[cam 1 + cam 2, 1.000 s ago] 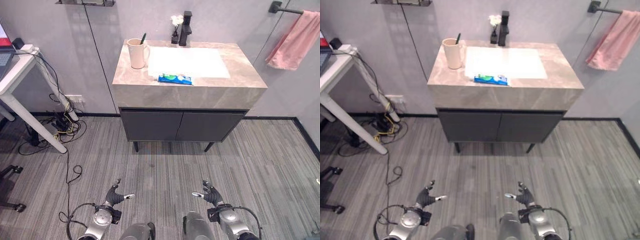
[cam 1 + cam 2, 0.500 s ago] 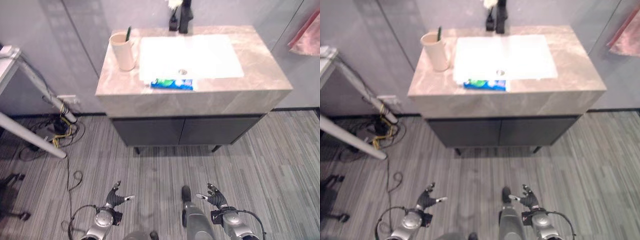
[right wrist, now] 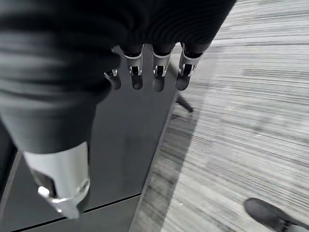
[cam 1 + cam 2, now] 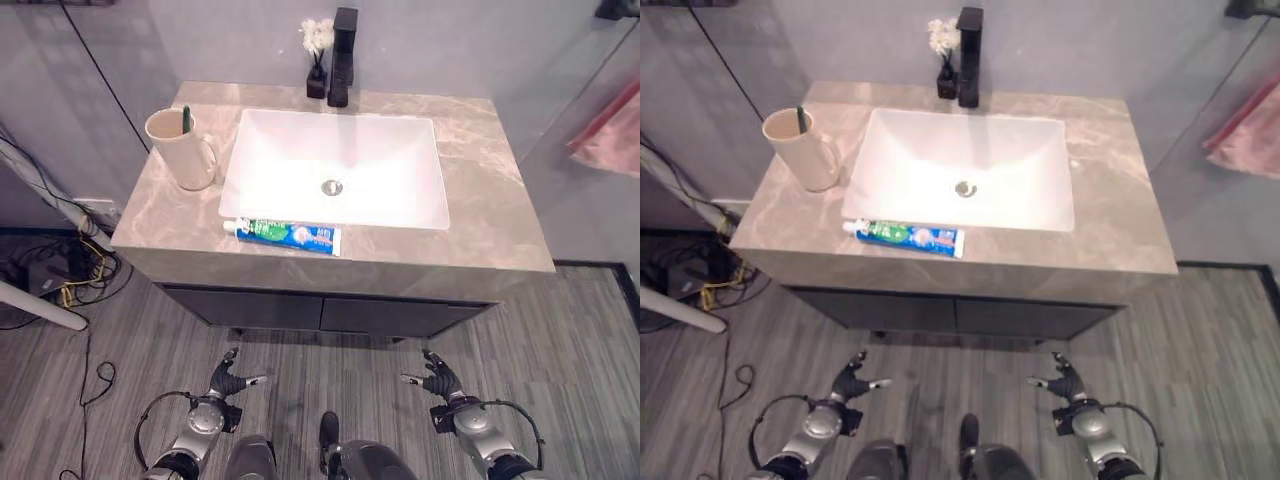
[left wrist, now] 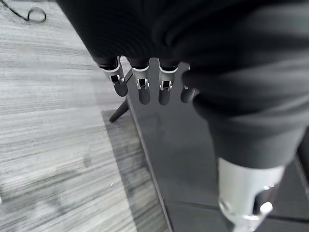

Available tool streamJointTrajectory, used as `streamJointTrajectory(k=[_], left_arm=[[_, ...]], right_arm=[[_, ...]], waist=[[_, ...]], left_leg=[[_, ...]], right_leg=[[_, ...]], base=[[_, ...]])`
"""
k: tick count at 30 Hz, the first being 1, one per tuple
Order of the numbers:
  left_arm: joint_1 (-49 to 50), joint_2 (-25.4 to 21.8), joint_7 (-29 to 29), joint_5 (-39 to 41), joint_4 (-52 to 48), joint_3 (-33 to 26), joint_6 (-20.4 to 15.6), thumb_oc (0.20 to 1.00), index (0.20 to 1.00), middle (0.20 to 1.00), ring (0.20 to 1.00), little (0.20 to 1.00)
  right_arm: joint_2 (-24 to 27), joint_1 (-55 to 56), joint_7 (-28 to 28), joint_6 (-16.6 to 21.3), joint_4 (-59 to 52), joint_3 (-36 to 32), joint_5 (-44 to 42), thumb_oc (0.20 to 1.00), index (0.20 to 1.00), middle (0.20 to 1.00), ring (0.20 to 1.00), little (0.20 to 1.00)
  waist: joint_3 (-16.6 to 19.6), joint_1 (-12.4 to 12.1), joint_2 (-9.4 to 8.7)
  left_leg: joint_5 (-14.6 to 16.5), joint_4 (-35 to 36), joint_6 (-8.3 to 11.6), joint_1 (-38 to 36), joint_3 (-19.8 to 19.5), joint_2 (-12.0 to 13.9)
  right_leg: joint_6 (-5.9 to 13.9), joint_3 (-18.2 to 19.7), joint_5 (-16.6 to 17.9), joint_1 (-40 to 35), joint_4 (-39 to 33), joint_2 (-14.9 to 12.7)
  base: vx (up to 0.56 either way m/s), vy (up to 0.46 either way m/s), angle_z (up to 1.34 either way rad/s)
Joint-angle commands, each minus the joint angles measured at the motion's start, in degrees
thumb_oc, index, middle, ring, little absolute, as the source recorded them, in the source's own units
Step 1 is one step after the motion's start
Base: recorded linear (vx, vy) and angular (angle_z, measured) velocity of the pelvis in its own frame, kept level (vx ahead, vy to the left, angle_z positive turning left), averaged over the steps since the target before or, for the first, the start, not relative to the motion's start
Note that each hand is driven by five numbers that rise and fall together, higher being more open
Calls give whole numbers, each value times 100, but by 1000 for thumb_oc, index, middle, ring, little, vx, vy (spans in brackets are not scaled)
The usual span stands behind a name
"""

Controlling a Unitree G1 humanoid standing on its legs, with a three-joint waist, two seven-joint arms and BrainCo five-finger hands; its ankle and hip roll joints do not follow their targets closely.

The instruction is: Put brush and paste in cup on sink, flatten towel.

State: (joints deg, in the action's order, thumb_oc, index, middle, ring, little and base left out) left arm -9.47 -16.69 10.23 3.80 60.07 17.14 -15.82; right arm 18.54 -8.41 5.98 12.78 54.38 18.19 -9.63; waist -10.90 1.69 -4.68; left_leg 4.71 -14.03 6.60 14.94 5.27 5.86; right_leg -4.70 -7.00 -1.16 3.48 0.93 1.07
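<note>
A blue and green toothpaste tube point(image 4: 288, 234) lies on the stone counter point(image 4: 480, 235) at the front rim of the white sink basin point(image 4: 335, 165). A cream cup point(image 4: 183, 151) stands at the counter's left end with a dark green brush point(image 4: 186, 119) upright in it. A pink towel point(image 4: 607, 135) hangs at the right. My left hand point(image 4: 228, 377) and right hand point(image 4: 440, 379) hang low over the floor in front of the cabinet, both open and holding nothing. In the wrist views the left fingers point(image 5: 140, 86) and right fingers point(image 3: 155, 72) are relaxed before the dark cabinet door.
A black faucet point(image 4: 343, 57) and a small vase of white flowers point(image 4: 318, 60) stand behind the basin. The dark cabinet point(image 4: 322, 312) sits under the counter on thin legs. Cables point(image 4: 60, 280) lie on the striped floor at the left by a white table leg point(image 4: 40, 306).
The camera has moved closer to the sink and looks down on it more steeply, so the counter takes up more of the picture. Both hands stay low, open and empty.
</note>
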Motion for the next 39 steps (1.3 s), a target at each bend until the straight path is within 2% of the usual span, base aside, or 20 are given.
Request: streamJointTrajectory(k=[1,2,3,5,11,14,19,22,23,24,25,26,27,28,30,32,35,38,39], left_arm=[[-7,-84,76,-167,-64,161,-139,1000,1000,1000,1000,1000],[12,-81,71,-200,-19,160,-128,1000,1000,1000,1000,1000],[71,-94,47,-210,-24,142,-127,1000,1000,1000,1000,1000],[111,-87,13,-345,135,96,-129,1000,1000,1000,1000,1000],[201,-98,-50,-634,330,131,-145,1000,1000,1000,1000,1000],[210,-43,-59,-670,499,132,-161,1000,1000,1000,1000,1000],[217,-40,-3,-662,460,173,-199,1000,1000,1000,1000,1000],[257,-92,-2,-667,337,205,-215,1000,1000,1000,1000,1000],[328,-176,80,-703,208,214,-260,1000,1000,1000,1000,1000],[338,-178,129,-713,192,221,-257,1000,1000,1000,1000,1000],[395,-206,131,-695,111,225,-275,1000,1000,1000,1000,1000],[418,-239,140,-662,66,230,-303,1000,1000,1000,1000,1000],[450,-292,170,-647,21,191,-312,1000,1000,1000,1000,1000],[518,-302,193,-605,-25,120,-324,1000,1000,1000,1000,1000],[596,-317,170,-662,-33,85,-325,1000,1000,1000,1000,1000],[649,-316,173,-701,-6,82,-331,1000,1000,1000,1000,1000],[873,-390,118,-850,-216,106,-365,1000,1000,1000,1000,1000],[901,-436,133,-1032,-280,167,-392,1000,1000,1000,1000,1000],[1119,-565,117,-963,-756,87,-485,1000,1000,1000,1000,1000]], right_arm=[[268,73,43,231,-127,-5,243,1000,1000,1000,1000,1000],[236,91,18,215,-84,64,340,1000,1000,1000,1000,1000],[209,114,-55,206,-88,180,455,1000,1000,1000,1000,1000],[241,124,-90,193,-82,391,948,1000,1000,1000,1000,1000],[182,187,-145,171,111,425,1171,1000,1000,1000,1000,1000],[146,186,-152,154,193,440,1317,1000,1000,1000,1000,1000],[90,88,-88,145,140,442,1324,1000,1000,1000,1000,1000],[102,173,-66,161,-30,377,1265,1000,1000,1000,1000,1000],[58,155,-38,165,-111,385,1260,1000,1000,1000,1000,1000],[43,90,-15,155,-126,429,1308,1000,1000,1000,1000,1000],[68,52,-30,140,-254,482,1368,1000,1000,1000,1000,1000],[99,37,-47,150,-306,512,1419,1000,1000,1000,1000,1000],[126,50,-62,162,-344,503,1423,1000,1000,1000,1000,1000],[146,40,-29,165,-378,482,1433,1000,1000,1000,1000,1000],[176,98,-6,169,-287,452,1415,1000,1000,1000,1000,1000],[212,127,-6,167,-250,436,1426,1000,1000,1000,1000,1000],[348,219,89,200,-52,220,1336,1000,1000,1000,1000,1000],[351,210,141,219,78,144,1300,1000,1000,1000,1000,1000],[350,212,210,232,220,69,1275,1000,1000,1000,1000,1000]], waist=[[50,-58,136],[67,-90,147],[82,-128,143],[155,-118,162],[234,-121,183],[287,-102,202],[287,-128,158],[285,-115,148],[206,-237,166],[189,-329,179],[189,-296,200],[161,-254,193],[138,-299,176],[134,-409,119],[193,-415,117],[220,-406,143],[291,-424,257],[299,-419,311],[334,-466,362]], left_leg=[[-598,87,-227,-236,-115,140],[-645,218,-208,-322,-190,144],[-545,313,-214,-441,-354,31],[-362,440,-277,-654,-434,-170],[-152,422,-395,-873,-299,-318],[-26,480,-470,-992,-243,-470],[-119,876,-593,-999,-212,-517],[-209,1001,-638,-937,-344,-531],[-274,1090,-624,-860,-340,-463],[-292,1128,-584,-821,-274,-366],[-330,1219,-575,-804,-352,-338],[-382,1244,-558,-789,-395,-329],[-430,1248,-506,-773,-372,-283],[-451,1322,-451,-793,-312,-231],[-603,1522,-372,-817,-438,-214],[-669,1598,-321,-847,-512,-161],[-839,1734,-170,-862,-824,20],[-899,1791,-111,-878,-922,62],[-933,1829,-77,-889,-982,96]], right_leg=[[829,220,77,464,652,-415],[847,255,41,449,694,-396],[866,315,7,402,719,-389],[933,442,40,283,648,-443],[1035,604,108,126,515,-599],[1172,762,384,62,182,-804],[1302,971,711,252,-97,-874],[1347,1130,694,348,-9,-856],[1434,927,865,527,-35,-1125],[1461,486,1041,566,-111,-1335],[1470,628,1133,625,-184,-1409],[1491,831,1174,695,-177,-1397],[1517,792,1114,658,-210,-1404],[1555,483,1107,619,-288,-1466],[1557,451,998,529,-304,-1422],[1550,393,965,485,-309,-1375],[1457,33,735,252,-297,-1274],[1432,-111,681,141,-322,-1253],[1423,-250,636,71,-310,-1230]], base=[[115,66,-50],[170,112,-58],[176,120,-71],[177,203,-68],[72,172,-13],[12,180,-11],[-39,147,-18],[-43,0,-3],[-119,-100,15],[-104,-153,-6],[-22,-135,-37],[-11,-123,-48],[-44,-129,-18],[-25,-146,20],[41,-180,15],[62,-164,42],[61,-206,82],[28,-109,46],[28,-81,32]])
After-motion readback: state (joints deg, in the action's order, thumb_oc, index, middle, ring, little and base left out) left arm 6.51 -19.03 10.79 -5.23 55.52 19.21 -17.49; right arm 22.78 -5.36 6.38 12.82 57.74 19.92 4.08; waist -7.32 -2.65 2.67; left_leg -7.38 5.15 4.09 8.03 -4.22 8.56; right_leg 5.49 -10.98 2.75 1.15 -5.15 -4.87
